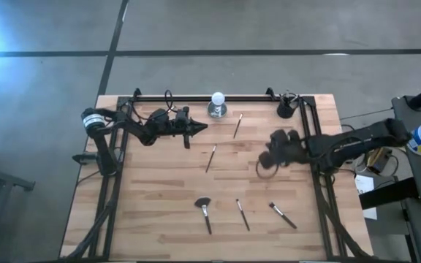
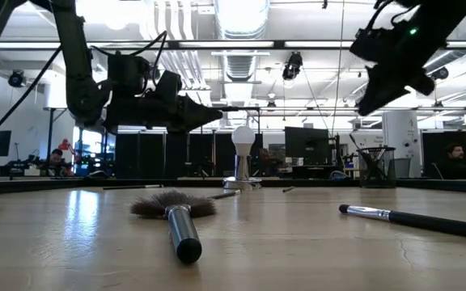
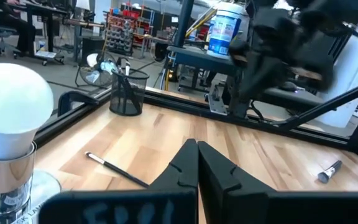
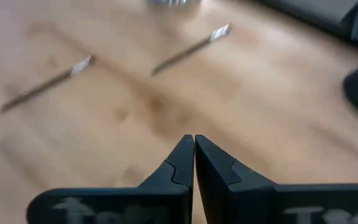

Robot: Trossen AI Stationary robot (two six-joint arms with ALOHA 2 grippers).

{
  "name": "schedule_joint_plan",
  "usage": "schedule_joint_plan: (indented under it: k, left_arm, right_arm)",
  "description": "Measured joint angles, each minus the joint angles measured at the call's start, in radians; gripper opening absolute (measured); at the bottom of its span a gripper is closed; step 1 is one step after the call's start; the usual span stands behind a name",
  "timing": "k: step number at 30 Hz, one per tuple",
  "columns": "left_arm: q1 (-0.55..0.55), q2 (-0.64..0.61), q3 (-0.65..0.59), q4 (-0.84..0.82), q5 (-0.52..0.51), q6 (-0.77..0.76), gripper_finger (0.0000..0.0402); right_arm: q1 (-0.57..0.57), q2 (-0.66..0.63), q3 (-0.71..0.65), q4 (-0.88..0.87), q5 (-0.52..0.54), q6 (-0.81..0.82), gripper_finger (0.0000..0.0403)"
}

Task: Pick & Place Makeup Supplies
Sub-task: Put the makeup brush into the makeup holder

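Several makeup brushes lie flat on the wooden table (image 1: 159, 219): one (image 1: 237, 126) beside the white ball on its silver base (image 1: 217, 104), one (image 1: 211, 158) mid-table, and a fan brush (image 1: 204, 212) with two slim ones (image 1: 243, 215) (image 1: 282, 215) near the front. My left gripper (image 1: 203, 128) hangs shut and level above the far left part, its tips short of the brush (image 3: 114, 167) by the ball. My right gripper (image 1: 272, 157) is shut, tilted down above the right half, over bare wood (image 4: 194, 146); two brushes (image 4: 45, 84) (image 4: 188, 48) lie beyond it.
A black mesh cup (image 1: 287, 107) with slim sticks in it stands at the far right corner, also seen past my left gripper (image 3: 128, 93). A black rail (image 1: 196, 97) runs along the far edge. Bare wood lies between the mid-table brush and the front row.
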State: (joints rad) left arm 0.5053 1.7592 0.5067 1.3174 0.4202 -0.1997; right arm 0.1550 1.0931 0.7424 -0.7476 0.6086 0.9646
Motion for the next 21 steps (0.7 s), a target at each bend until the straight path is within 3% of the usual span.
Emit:
schedule_joint_plan:
  k: [4,9,16,21]
  left_arm:
    - [0.0,-0.001,-0.001,0.0,0.001,-0.009,0.0]
    - [0.0,-0.001,-0.001,-0.001,0.001,-0.012,0.0]
    - [0.0,-0.001,-0.003,-0.001,0.001,-0.016,0.0]
    - [0.0,-0.001,-0.003,-0.001,0.001,-0.018,0.0]
  right_arm:
    - [0.14,0.102,0.041,-0.042,-0.056,0.178,0.0012]
    - [0.249,0.217,0.068,-0.041,-0.245,0.354,0.0032]
    - [0.287,0.33,0.072,-0.036,-0.529,0.417,0.0102]
    - [0.349,0.365,0.072,0.026,-0.632,0.456,0.0161]
